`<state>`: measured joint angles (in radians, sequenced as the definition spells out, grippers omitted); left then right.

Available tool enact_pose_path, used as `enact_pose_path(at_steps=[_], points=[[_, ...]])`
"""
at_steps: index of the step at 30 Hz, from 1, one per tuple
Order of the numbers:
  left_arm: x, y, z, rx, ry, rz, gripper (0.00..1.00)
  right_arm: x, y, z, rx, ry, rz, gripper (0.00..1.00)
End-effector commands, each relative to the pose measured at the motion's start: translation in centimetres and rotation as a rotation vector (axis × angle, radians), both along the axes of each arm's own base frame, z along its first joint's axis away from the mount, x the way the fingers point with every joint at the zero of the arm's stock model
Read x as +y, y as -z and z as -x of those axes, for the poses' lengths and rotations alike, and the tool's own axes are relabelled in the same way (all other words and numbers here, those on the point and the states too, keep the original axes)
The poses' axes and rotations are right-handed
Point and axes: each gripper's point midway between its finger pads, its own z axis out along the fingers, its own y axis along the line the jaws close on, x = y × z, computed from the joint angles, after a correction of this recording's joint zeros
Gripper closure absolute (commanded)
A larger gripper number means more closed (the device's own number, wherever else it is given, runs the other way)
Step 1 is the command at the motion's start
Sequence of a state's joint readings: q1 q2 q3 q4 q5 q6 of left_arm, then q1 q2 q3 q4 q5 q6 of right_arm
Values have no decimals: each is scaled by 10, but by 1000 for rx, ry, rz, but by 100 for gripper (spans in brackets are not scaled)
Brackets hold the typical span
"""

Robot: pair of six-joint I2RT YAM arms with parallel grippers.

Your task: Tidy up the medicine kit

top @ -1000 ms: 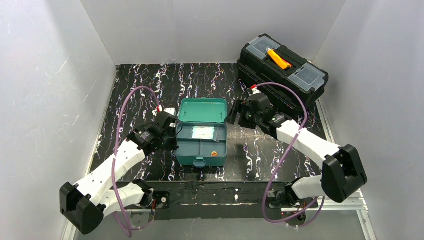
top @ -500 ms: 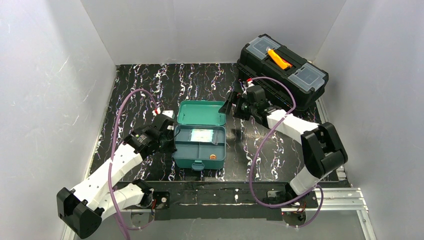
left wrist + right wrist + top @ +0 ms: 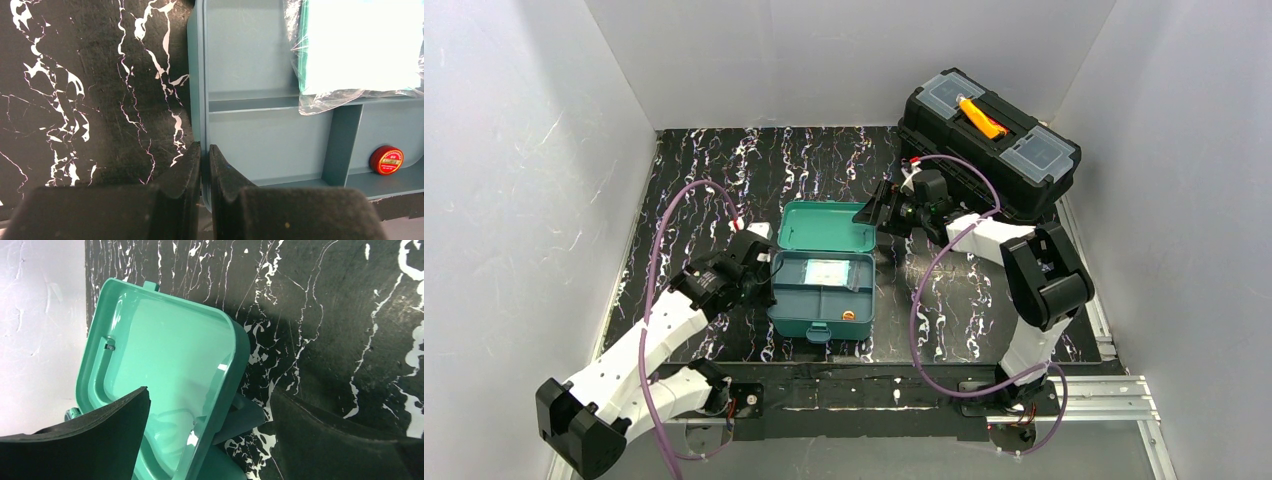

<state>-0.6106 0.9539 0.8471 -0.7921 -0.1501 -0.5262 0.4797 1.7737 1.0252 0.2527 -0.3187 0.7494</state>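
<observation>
The teal medicine kit [image 3: 822, 300] stands open mid-table, its lid [image 3: 827, 225] folded back behind it. Inside lie a clear-wrapped white and green packet [image 3: 360, 50] and a small red round tin [image 3: 386, 160]. My left gripper [image 3: 205, 150] is shut on the kit's left wall [image 3: 197, 75], one finger inside and one outside; in the top view the left gripper [image 3: 764, 282] sits at the kit's left side. My right gripper [image 3: 874, 213] is open at the lid's right edge. In the right wrist view the right gripper [image 3: 209, 391] straddles the edge of the lid [image 3: 165, 365] without touching it.
A large black toolbox [image 3: 989, 135] with an orange handle stands at the back right, just behind the right arm. White walls enclose the black marbled table [image 3: 724, 170] on three sides. Purple cables loop over both arms.
My right arm has swung left and back to the lid's right edge, its elbow folding upright, and its jaws have widened. The left gripper keeps its hold; the kit has shifted slightly left.
</observation>
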Motion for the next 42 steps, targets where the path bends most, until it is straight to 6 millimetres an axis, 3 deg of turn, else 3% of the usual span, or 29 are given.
enact_pose_path(at_steps=[1,8,15,18,24,39,42], points=[[3,-2,1,-26,4,8,100,17,-38,-15,-110,-51,-104,5],[3,1,4,-19,0,17,100,32,-48,-17,-138,-134,-168,6],[3,5,4,-16,-3,14,100,32,-101,5,-350,-251,-238,9],[4,4,4,-19,-9,15,100,29,-138,18,-470,-305,-263,9],[4,4,2,-24,-15,14,100,26,-166,33,-537,-340,-280,9],[1,-8,-4,-67,-30,46,100,14,-197,89,-638,-412,-277,9],[-1,-14,-4,-85,-35,70,95,14,-201,101,-654,-421,-272,9]])
